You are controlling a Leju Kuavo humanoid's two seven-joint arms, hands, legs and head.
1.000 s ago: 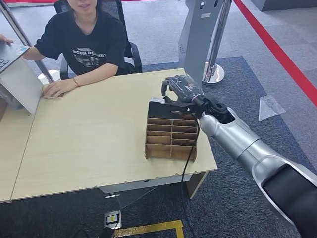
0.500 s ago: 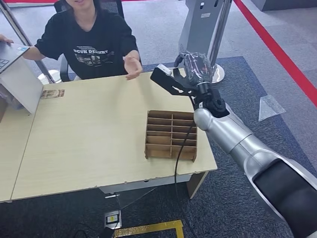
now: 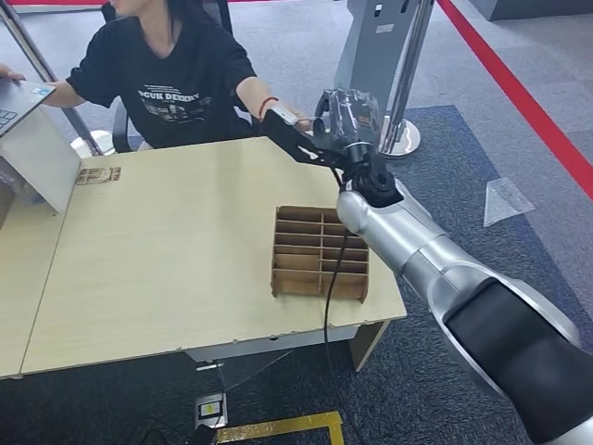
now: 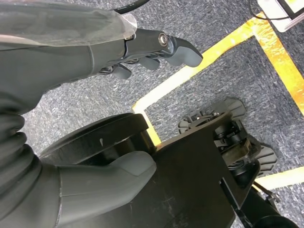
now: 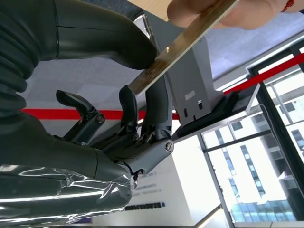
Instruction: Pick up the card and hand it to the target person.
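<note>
Grey carpet runs under a pale wooden desk (image 3: 175, 250), with a red floor line (image 3: 517, 93) crossing behind and a grey kiosk stand (image 3: 374, 56) at the far corner. A person (image 3: 168, 69) in a black shirt sits at the far side of the desk, one arm stretched out toward the robot. A laptop (image 3: 28, 130) stands open at the desk's left end. Near the right edge of the desk sits a brown slotted rack (image 3: 321, 253), its compartments showing no card from this angle.

Reaching over the far right corner of the desk, the right hand (image 3: 329, 130) grasps the card (image 3: 286, 134), a dark flat piece pointing toward the person. In the right wrist view the card (image 5: 179, 47) is pinched between the thumb and the fingers (image 5: 157, 109), and the person's hand (image 5: 215, 12) is already touching its far end. The head view likewise shows the person's hand (image 3: 294, 118) at the card's tip.

The left hand (image 4: 107, 71) hangs low over the carpet, fingers loosely apart and holding nothing.

As I judge it, the pick-up is done and the card has been carried to the recipient. What is left is the release: the robot's grasp looks firm yet, so the card is shared between both parties and not handed over. Whether the person has a secure hold cannot be told.
</note>
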